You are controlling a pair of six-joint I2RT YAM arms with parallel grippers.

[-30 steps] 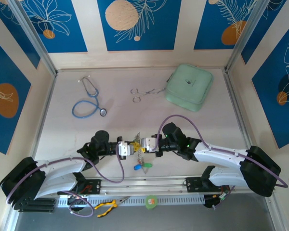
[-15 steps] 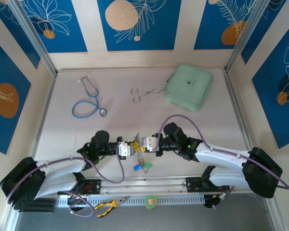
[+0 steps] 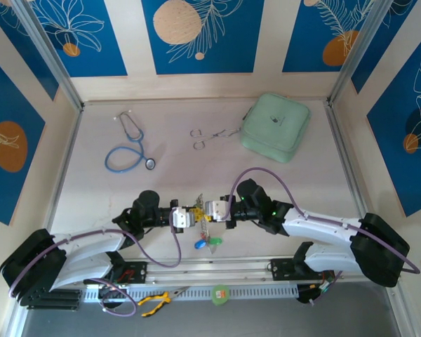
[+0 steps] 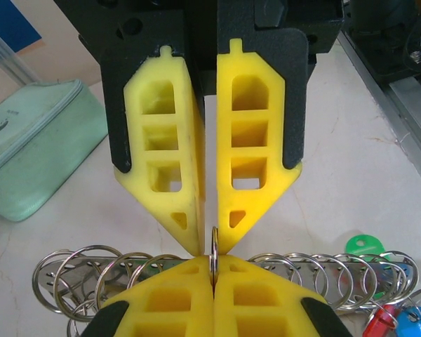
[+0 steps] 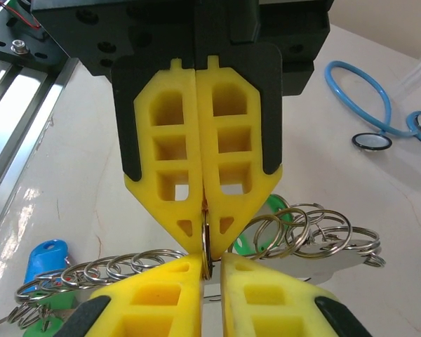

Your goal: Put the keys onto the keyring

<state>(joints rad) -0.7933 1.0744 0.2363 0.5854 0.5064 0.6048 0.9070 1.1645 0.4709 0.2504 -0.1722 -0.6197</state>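
Observation:
The keyring is a steel strip carrying several split rings, held off the table between both grippers. My left gripper is shut on one split ring seen edge-on, and its fingertips press tight together. My right gripper faces it tip to tip. Its jaws stand a sliver apart around the same ring, which rests against one finger. Keys hang from the strip: a green key, a red key and a blue key. From above, the blue key and green key dangle below the grippers.
A blue-tubed stethoscope, steel forceps and a mint-green zip pouch lie at the far side of the table. An aluminium rail runs along the near edge. Yellow-handled pliers lie on its near side.
My right gripper's jaws have narrowed a little around the split ring. Both arms and the strip stay almost where they were.

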